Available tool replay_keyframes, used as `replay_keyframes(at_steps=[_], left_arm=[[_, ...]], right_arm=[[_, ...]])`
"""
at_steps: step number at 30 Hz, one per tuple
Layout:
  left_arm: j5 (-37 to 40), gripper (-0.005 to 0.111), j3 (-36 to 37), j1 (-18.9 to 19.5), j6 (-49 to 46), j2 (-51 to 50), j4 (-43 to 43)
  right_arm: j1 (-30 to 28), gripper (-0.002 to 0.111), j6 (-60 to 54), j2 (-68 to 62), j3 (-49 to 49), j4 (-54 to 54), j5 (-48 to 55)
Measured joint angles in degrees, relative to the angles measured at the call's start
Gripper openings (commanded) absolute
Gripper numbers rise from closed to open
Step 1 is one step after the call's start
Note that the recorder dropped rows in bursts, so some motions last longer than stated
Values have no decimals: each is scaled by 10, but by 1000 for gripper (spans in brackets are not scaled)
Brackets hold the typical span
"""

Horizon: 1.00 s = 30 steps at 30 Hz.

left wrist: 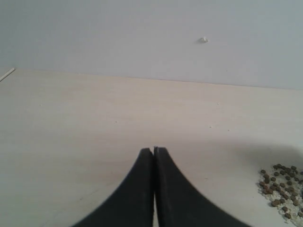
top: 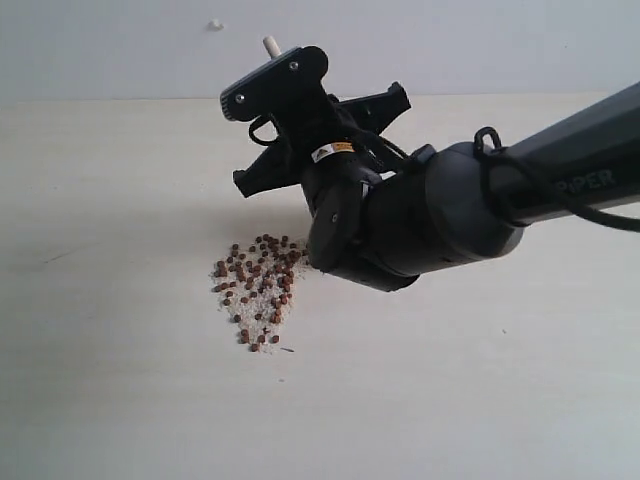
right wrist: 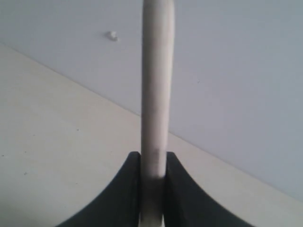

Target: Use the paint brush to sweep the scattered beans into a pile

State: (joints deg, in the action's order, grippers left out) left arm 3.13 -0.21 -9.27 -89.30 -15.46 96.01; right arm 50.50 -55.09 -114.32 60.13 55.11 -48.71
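Observation:
The beans (top: 258,290) lie gathered in a loose reddish-brown pile with pale crumbs on the table, just left of my right arm's wrist. My right gripper (top: 262,120) hangs above and behind them, shut on the paint brush; its pale handle end (top: 270,45) pokes up above the black fingers. In the right wrist view the handle (right wrist: 157,85) runs straight up between the fingertips of the right gripper (right wrist: 153,158). The arm hides the brush's bristles and ferrule. My left gripper (left wrist: 154,150) is shut on nothing, high over bare table, with the beans (left wrist: 281,189) off to one side.
The pale wooden table (top: 120,380) ends at a plain grey wall with a small white bump (top: 215,24). My right arm (top: 480,200) crosses the right half of the scene. A thin pale stick (left wrist: 7,74) lies at the table's far edge in the left wrist view.

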Motion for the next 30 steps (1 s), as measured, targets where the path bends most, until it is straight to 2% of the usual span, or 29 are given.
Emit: replay_keyframes(at_steps=[5,14,30], left_arm=[[0,0,0,0,0,0,0],[0,0,0,0,0,0,0],[0,0,0,0,0,0,0]], right_arm=[[-8,0,23,-4,0,-37,49],[-8,0,43,-46,0,-79,75],[-3,0,243,-42,0,-239,134]])
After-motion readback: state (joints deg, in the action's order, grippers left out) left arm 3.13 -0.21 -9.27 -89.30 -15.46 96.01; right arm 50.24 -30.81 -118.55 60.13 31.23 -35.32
